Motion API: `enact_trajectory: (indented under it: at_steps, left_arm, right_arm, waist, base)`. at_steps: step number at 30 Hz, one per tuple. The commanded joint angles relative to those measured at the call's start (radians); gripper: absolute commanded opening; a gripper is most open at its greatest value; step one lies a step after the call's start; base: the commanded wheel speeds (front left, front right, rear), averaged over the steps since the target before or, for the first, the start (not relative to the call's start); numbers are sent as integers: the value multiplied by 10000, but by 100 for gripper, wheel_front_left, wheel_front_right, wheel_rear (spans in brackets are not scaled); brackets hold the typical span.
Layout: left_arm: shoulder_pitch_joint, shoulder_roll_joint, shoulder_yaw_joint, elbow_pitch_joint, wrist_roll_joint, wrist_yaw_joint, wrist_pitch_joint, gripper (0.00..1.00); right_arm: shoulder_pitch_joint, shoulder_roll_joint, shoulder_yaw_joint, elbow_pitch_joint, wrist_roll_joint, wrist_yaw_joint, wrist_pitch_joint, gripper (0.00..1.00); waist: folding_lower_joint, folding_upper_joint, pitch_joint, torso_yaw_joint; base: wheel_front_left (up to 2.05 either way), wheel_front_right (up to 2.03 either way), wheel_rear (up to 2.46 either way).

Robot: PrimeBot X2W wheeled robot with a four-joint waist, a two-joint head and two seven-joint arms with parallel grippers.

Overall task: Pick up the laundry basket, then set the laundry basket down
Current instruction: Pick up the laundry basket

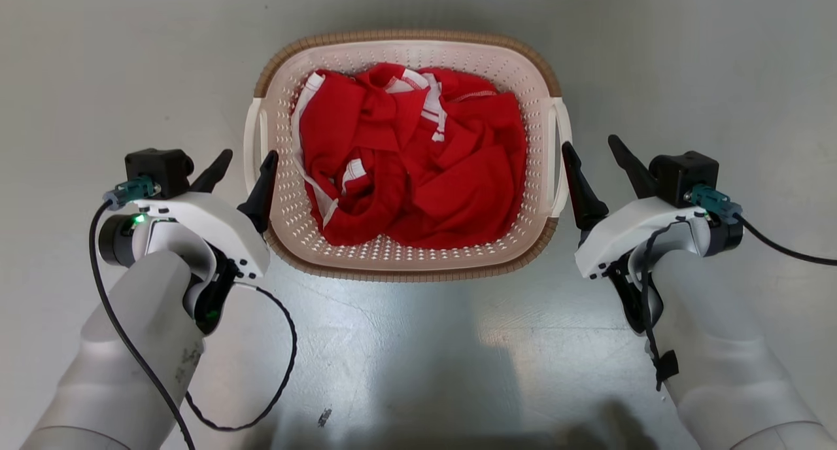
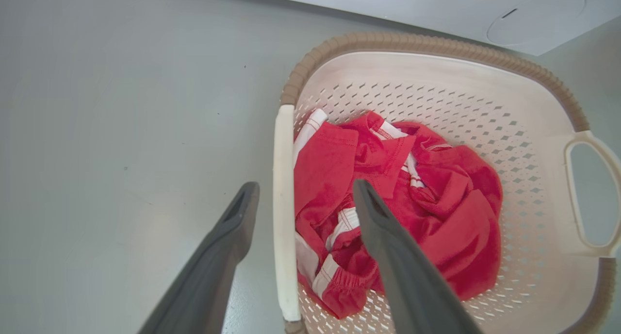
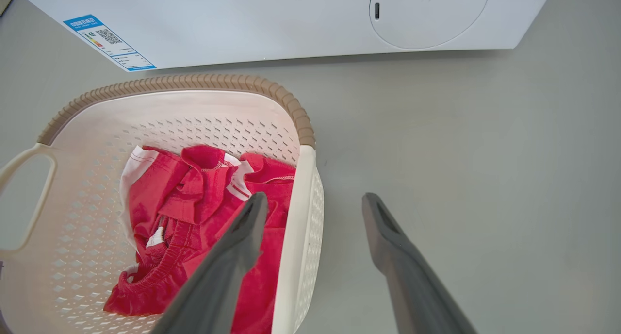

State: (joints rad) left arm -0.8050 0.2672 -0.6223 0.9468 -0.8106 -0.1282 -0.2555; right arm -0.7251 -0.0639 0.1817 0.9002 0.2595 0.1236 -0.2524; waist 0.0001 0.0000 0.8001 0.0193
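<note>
Cream laundry basket (image 1: pixel 405 260), brown rim, upright on floor (image 1: pixel 418 358) w/ red clothes (image 1: pixel 418 175).

- The head view looks steeply down from above onto the laundry basket (image 1: pixel 405 267) on the grey floor (image 1: pixel 418 358). The left pincer (image 1: pixel 248 155) is at the lower left and the right pincer (image 1: pixel 590 142) at the lower right.
- The left wrist view looks along its own fingers from close above the basket's left handle. It faces across the basket toward the far handle and the washing machine (image 2: pixel 436 8).
- The right wrist view does likewise from close above the right handle, facing the washing machine.
- All three views share the basket's inside and the red garment (image 1: pixel 418 169).
</note>
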Motion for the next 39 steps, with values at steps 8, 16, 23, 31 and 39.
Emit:
enact_trajectory:
  at_steps: [8,16,23,31,39]
  left_arm:
    - [-235,525,10,-156,-167,-25,-60,100]
    - [-305,593,-43,-305,-187,-25,-61,100]
    - [-370,627,-79,-341,-219,-25,-62,100]
    - [-417,618,-77,-412,-232,-25,-62,100]
    - [-455,647,-59,-456,-231,-25,-62,100]
  right_arm:
    - [88,137,483,8,318,71,-93,100]
    - [-11,137,809,76,651,71,-93,100]
    - [-143,137,1069,134,852,71,-93,100]
    - [-321,137,1398,181,1118,71,-93,100]
    - [-438,137,1615,241,1333,71,-93,100]
  waist:
    - [0,0,439,-10]
    - [0,0,783,-39]
    - [0,0,1046,-11]
    - [0,0,1253,47]
    - [0,0,1435,58]
  base:
    - [0,0,0]
    - [0,0,0]
    - [0,0,0]
    - [0,0,0]
    - [0,0,0]
